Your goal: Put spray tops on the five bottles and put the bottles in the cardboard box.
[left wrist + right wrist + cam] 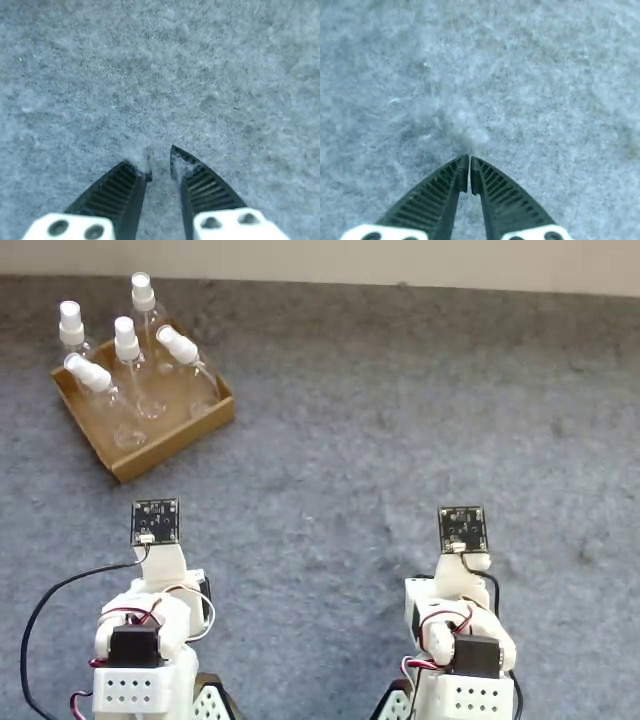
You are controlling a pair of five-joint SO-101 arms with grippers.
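Fingertips on the left gripper [160, 162] stand a little apart, with nothing between them but grey cloth [160, 75]. The right gripper [470, 161] has its tips drawn together until they all but touch, and it too grips nothing. Both point down at bare cloth, just above it or resting on it; I cannot say which.

Looking out from there in the high view, one arm [150, 625] and the other arm [460, 630] sit folded back at the near edge of the table, well apart from each other and from the work. I can match each one to its side from here: the left arm on the left, the right arm on the right.

Across the table, the cardboard box [175, 440] sits at the far corner with the bottles [128, 370] inside it. I count five white spray tops [142, 288] standing up above the rim, one on each neck. Two bottles lean and the others stand straighter. The clear bodies are hard to trace, so whether each base sits flat on the box floor I cannot tell.

To my eye the task is finished: tops are on and the bottles are boxed. The next move calls for little, perhaps only a check that the leaning bottles are not tipping over the rim.
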